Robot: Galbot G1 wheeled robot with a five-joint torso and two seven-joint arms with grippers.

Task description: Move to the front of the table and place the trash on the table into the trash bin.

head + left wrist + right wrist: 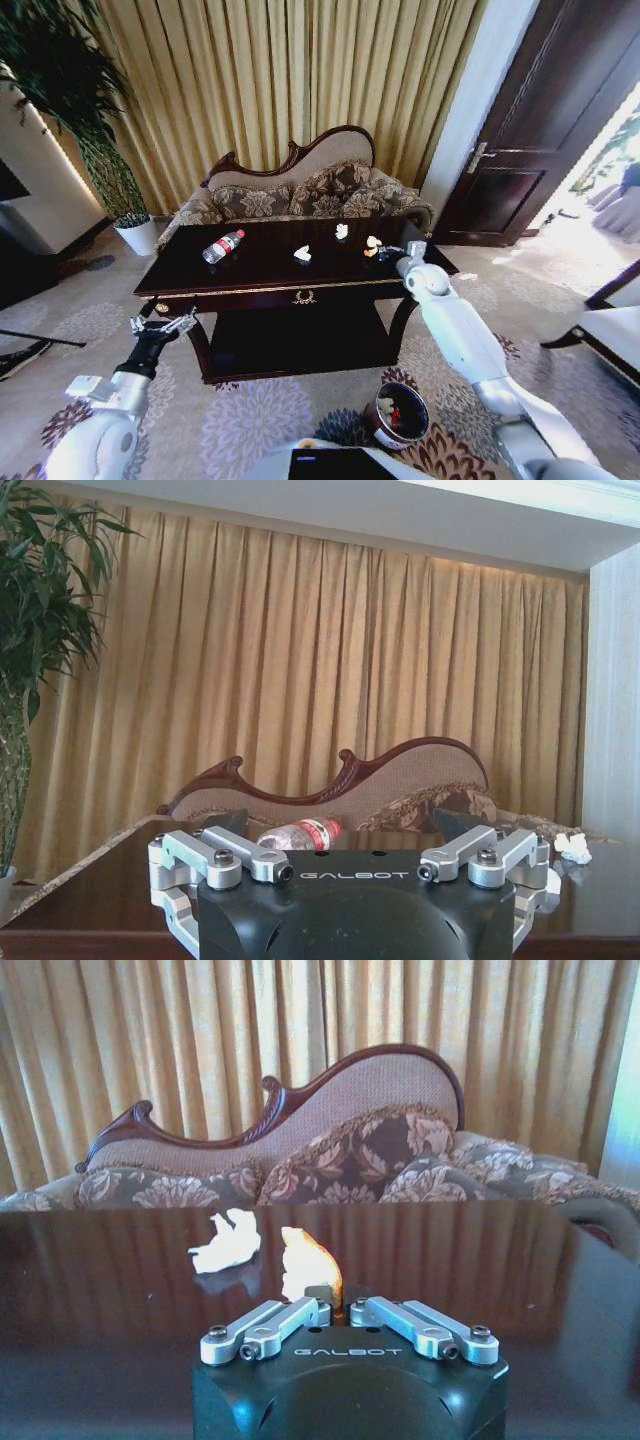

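The dark table (pixel 260 272) stands right in front of me. On its top lie a clear bottle with a red label (pixel 222 246) (pixel 300 833), two white scraps (pixel 302 254) (pixel 341 231) and a yellowish scrap (pixel 372 246). My right gripper (pixel 390 250) (pixel 334 1306) reaches over the table's right end, shut on the yellowish scrap (pixel 310 1263); a white scrap (pixel 227 1243) lies just beyond it. My left gripper (pixel 165 325) (pixel 340 825) hangs open and empty at the table's front left corner, facing the bottle. The round trash bin (pixel 400 415) sits on the carpet under my right arm.
A patterned sofa (pixel 300 195) stands close behind the table, before gold curtains. A white plant pot (pixel 138 235) is at the back left. A dark door (pixel 540 120) and a pale chair (pixel 612 335) are on the right. Open carpet lies in front of the table.
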